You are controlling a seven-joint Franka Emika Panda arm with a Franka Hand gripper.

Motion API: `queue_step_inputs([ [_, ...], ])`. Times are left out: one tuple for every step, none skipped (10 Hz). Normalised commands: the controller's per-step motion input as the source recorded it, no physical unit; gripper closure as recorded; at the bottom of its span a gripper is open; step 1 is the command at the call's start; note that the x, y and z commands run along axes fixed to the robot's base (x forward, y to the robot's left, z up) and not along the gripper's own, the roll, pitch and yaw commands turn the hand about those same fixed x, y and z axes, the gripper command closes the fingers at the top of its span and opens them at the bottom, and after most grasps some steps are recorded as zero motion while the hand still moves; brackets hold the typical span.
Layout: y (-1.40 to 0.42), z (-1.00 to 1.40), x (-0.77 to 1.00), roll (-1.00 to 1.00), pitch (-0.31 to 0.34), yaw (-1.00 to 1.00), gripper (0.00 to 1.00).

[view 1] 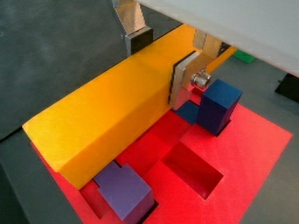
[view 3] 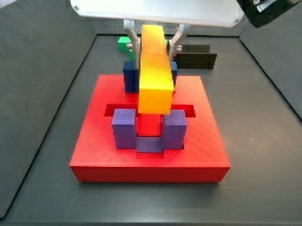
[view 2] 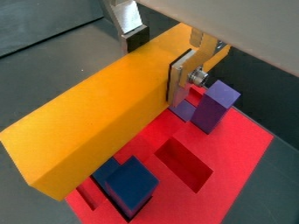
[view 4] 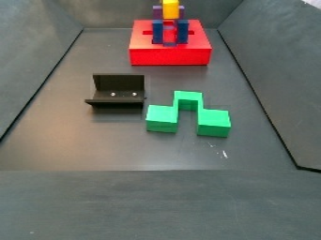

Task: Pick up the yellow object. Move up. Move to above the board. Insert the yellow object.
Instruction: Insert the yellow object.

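The yellow object (view 1: 100,114) is a long yellow bar with orange sides, and my gripper (view 1: 162,58) is shut on it, silver fingers (view 1: 184,80) pressed to both long sides. In both wrist views it hangs over the red board (view 1: 251,162). In a side view the yellow object (view 3: 154,69) is held lengthwise above the blue posts (view 3: 131,71) and purple posts (view 3: 124,131) of the board (view 3: 147,157), under the gripper (view 3: 154,39). The bar does not touch the board. The far side view shows the yellow object (view 4: 168,10) above the board (view 4: 170,53).
A green zigzag block (view 4: 186,113) and the dark fixture (view 4: 115,92) lie on the grey floor away from the board. The green block (view 3: 125,41) and fixture (view 3: 196,59) sit behind the board. An open recess (view 1: 193,171) shows beside the bar.
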Motion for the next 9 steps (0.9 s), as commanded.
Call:
queue_step_inputs([
  [-0.02,-0.14,-0.05,0.1,0.0,0.0,1.0],
  [-0.02,-0.09,0.0,0.1,0.0,0.0,1.0],
  [0.0,-0.03,0.0,0.0,0.0,0.0,1.0],
  [-0.13,-0.13,-0.01,0.03,-0.01,0.0,1.0],
  [-0.14,-0.18,0.0,0.11,0.0,-0.07,1.0],
  [-0.02,-0.16,0.0,0.07,0.0,-0.07,1.0],
  [-0.07,-0.09,0.0,0.13,0.0,-0.01,1.0],
  [-0.05,-0.04,0.0,0.09,0.0,0.0,1.0],
  [-0.09,-0.1,0.0,0.11,0.0,0.0,1.0],
])
